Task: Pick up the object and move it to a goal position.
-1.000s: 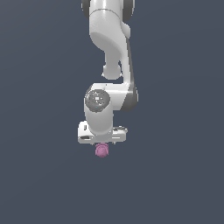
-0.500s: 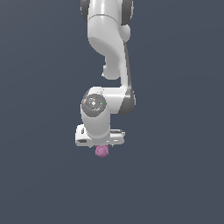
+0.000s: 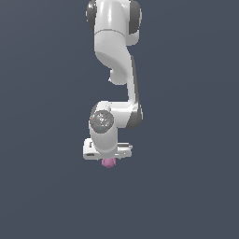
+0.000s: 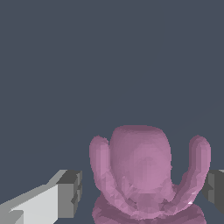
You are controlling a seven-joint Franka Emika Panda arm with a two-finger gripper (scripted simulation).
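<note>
Exterior view: white Panda arm (image 3: 114, 70) hangs down from 12 o'clock, elbow bent, wrist joint facing the camera. Flat white hand at the bottom. Background is uniform dark grey-blue; no edge of a counter can be made out.

The gripper (image 3: 108, 158) points straight down. The object (image 3: 108, 162), a small pink-purple lump, sits directly beneath the hand at 6 o'clock, touching its underside. Only the lower part of the lump shows; the rest is tucked up between the jaws. No shadow or surface visible below it, so whether it rests on anything cannot be told.

Wrist view: the object (image 4: 146, 175) fills the lower middle. A rounded central dome with a flattish top, two upturned lobes at 9 and 3 o'clock of the dome, and a wider pink base below. One dark grey finger pad (image 4: 70, 194) stands just beside the lobe at 9 o'clock; the other pad (image 4: 215, 187) sits at the frame edge against the 3 o'clock lobe.

Jaws: partly spread, straddling the lump. They are not yet pinching it: a thin gap shows on the 9 o'clock side.
</note>
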